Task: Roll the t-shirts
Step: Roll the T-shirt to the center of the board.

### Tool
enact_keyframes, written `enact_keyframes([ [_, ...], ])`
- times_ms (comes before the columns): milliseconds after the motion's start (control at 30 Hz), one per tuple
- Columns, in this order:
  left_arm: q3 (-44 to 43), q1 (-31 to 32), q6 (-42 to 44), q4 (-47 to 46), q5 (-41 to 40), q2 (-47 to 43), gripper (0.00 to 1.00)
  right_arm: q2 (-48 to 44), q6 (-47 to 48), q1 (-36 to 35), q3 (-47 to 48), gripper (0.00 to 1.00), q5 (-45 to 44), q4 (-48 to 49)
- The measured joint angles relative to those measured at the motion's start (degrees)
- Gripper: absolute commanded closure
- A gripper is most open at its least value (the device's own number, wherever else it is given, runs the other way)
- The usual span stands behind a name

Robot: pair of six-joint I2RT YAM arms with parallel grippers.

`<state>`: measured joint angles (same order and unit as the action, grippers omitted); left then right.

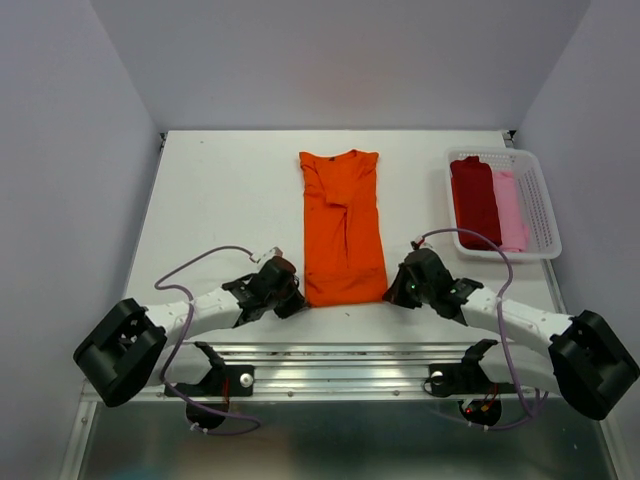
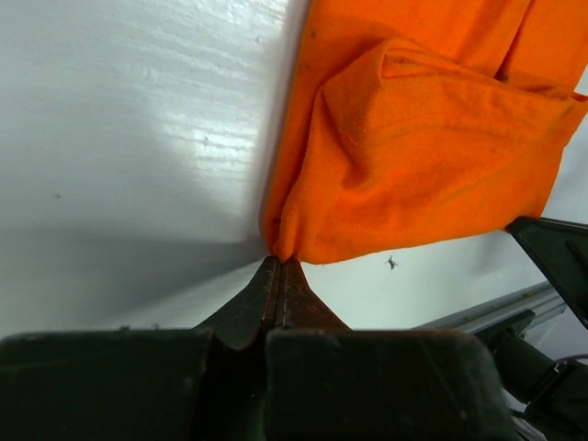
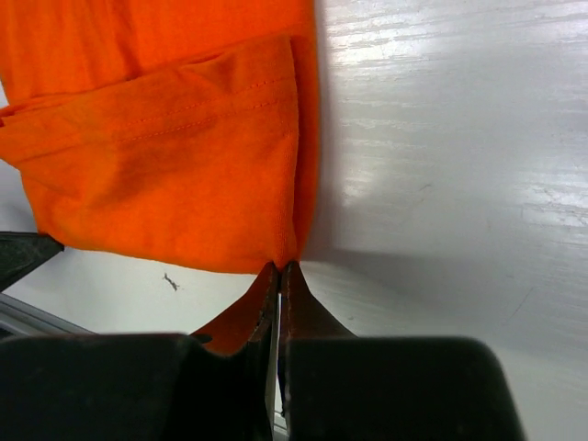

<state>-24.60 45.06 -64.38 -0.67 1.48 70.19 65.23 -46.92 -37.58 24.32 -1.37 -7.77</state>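
Note:
The orange t-shirt [image 1: 342, 225] lies folded into a long strip on the white table, collar at the far end. My left gripper [image 1: 293, 298] is shut on its near left corner, as the left wrist view shows [image 2: 281, 260] with the cloth [image 2: 413, 175] pinched at the tips. My right gripper [image 1: 396, 291] is shut on the near right corner; in the right wrist view [image 3: 280, 266] the hem [image 3: 175, 175] is lifted a little. A dark red t-shirt [image 1: 474, 198] and a pale pink t-shirt [image 1: 510, 210] lie in the basket.
A white lattice basket [image 1: 540, 205] stands at the right side of the table. A metal rail [image 1: 340, 365] runs along the near edge between the arm bases. Grey walls close in the table on three sides.

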Motion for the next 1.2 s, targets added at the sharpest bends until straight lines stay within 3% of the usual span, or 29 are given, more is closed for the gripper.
enact_keyframes([
  [433, -0.1, 2.2, -4.2, 7.8, -2.0, -10.6, 1.0, -9.0, 0.3, -0.4, 0.8, 0.99, -0.5, -8.8],
  [1200, -14.9, -2.1, -4.0, 17.2, -4.7, -2.3, 1.0, -2.9, 4.7, -0.4, 11.6, 0.99, -6.0, -11.4],
])
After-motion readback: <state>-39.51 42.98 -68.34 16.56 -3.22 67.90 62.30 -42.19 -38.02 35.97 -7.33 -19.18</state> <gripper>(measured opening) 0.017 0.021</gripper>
